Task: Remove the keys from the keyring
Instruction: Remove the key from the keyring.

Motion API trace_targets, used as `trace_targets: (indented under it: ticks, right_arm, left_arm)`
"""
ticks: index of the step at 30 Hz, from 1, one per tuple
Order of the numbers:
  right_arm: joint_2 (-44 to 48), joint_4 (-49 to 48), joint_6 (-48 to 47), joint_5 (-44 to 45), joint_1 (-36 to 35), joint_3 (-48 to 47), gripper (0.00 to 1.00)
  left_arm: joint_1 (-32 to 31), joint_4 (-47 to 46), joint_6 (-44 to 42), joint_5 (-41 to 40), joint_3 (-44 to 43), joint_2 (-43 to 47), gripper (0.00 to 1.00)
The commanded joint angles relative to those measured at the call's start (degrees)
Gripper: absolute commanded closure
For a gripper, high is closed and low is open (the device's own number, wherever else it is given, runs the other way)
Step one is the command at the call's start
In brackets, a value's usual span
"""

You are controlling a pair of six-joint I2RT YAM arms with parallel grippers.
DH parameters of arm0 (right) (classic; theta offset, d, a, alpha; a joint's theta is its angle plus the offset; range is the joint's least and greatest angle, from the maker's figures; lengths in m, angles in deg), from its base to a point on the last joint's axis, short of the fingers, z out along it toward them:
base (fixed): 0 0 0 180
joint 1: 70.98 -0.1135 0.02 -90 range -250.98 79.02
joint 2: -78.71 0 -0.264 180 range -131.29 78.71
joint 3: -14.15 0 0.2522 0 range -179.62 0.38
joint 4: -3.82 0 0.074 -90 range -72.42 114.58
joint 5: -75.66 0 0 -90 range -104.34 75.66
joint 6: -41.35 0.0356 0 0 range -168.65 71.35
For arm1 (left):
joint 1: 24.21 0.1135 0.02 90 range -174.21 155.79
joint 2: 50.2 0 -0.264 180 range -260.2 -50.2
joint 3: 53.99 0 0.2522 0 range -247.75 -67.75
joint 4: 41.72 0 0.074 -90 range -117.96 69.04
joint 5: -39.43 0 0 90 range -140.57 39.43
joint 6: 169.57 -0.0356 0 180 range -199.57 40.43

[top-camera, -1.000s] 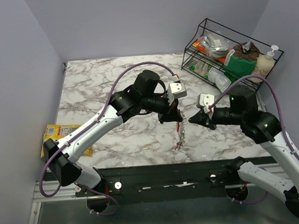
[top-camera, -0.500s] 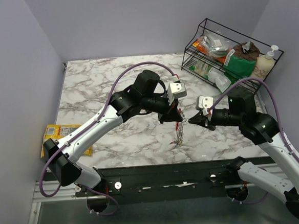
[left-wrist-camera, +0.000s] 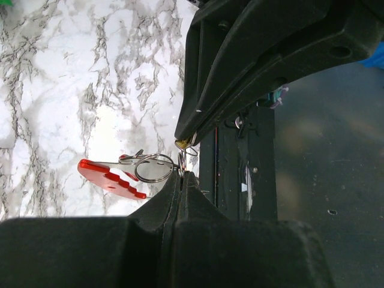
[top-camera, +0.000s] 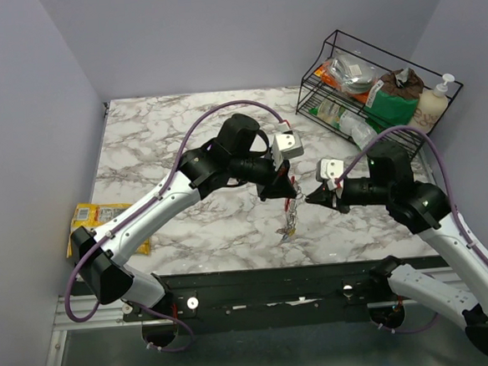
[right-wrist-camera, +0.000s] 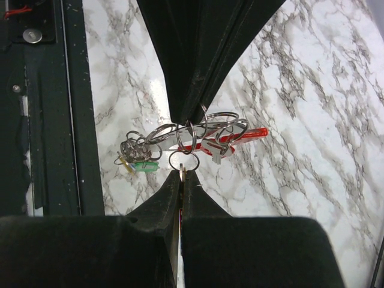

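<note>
Your right end effector (top-camera: 314, 196) has edged downward. Both pinch small wire rings (right-wrist-camera: 183, 161) on the red-and-grey metal keyring (right-wrist-camera: 243, 134), and the coloured-tag keys (right-wrist-camera: 143, 165) are not yet off it.

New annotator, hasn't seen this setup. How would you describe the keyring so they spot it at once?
Over the near middle of the marble table, the left gripper and right gripper meet tip to tip. Pinched between them hangs the keyring: red and grey metal, trailing keys; small coloured tags dangle too.

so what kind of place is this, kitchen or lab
Probably a robot test cell, not a kitchen: plain walls box in a marble-look table, a mounting rail fronts it, and a wire rack holds grocery props.
</note>
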Motion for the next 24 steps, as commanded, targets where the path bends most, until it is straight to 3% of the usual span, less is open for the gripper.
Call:
trace_targets:
  ticks: [1, 24]
  right_arm:
    - [-0.94, 5.17, -1.51, -2.36, 0.36, 0.47, 0.99]
    - [-2.35, 11.31, -5.56, -4.04, 0.36, -0.40, 0.99]
  left_arm:
    - [0.70, -2.89, 0.83, 1.66, 0.09, 2.89, 1.00]
    - [1.66, -3.51, 1.71, 1.22, 0.35, 3.06, 1.00]
